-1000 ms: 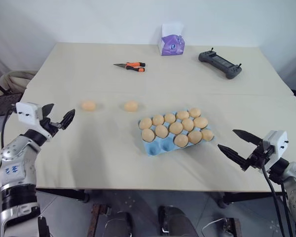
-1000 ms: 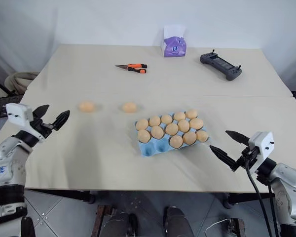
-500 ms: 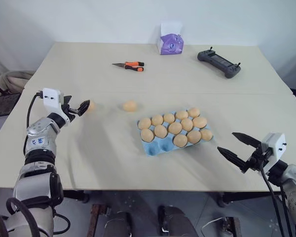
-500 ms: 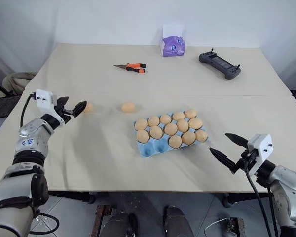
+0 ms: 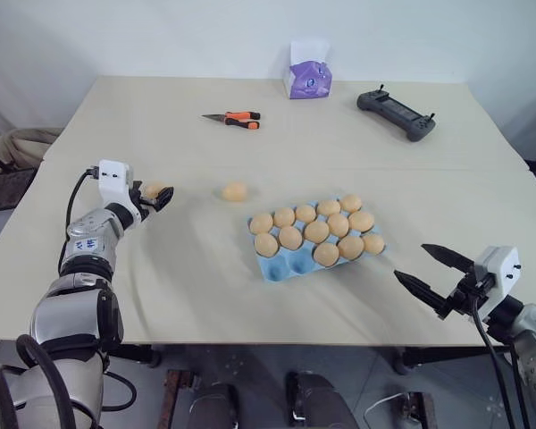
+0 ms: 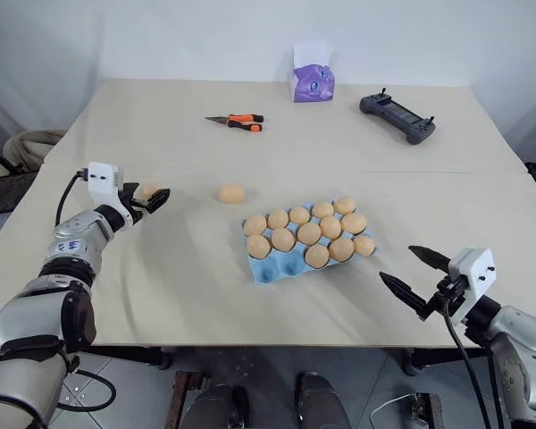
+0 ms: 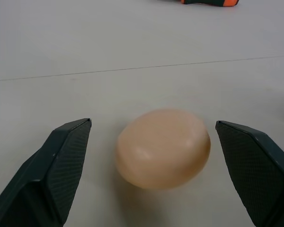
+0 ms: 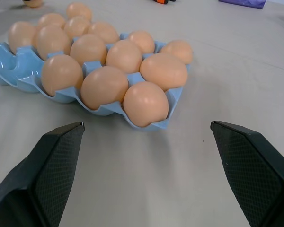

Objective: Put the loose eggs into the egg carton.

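Note:
Two loose eggs lie on the beige table. The left egg (image 5: 152, 189) sits between the spread fingers of my left gripper (image 5: 157, 197). In the left wrist view this egg (image 7: 163, 147) rests on the table with a gap to each finger, untouched. The other loose egg (image 5: 235, 190) lies further right, between that gripper and the carton. The light blue egg carton (image 5: 281, 265) holds several eggs, and its cups nearest me on the left are bare. My right gripper (image 5: 412, 263) hovers open to the right of the carton (image 8: 9, 71), holding nothing.
An orange-handled tool (image 5: 235, 119) lies at the back centre. A purple-and-white tissue box (image 5: 309, 79) stands at the far edge, and a black controller (image 5: 396, 114) lies at the back right. The table's front edge (image 5: 250, 340) runs below the carton.
My left arm has reached forward and slightly down, so its open fingers now stand on either side of the left egg. The right gripper has stayed where it was.

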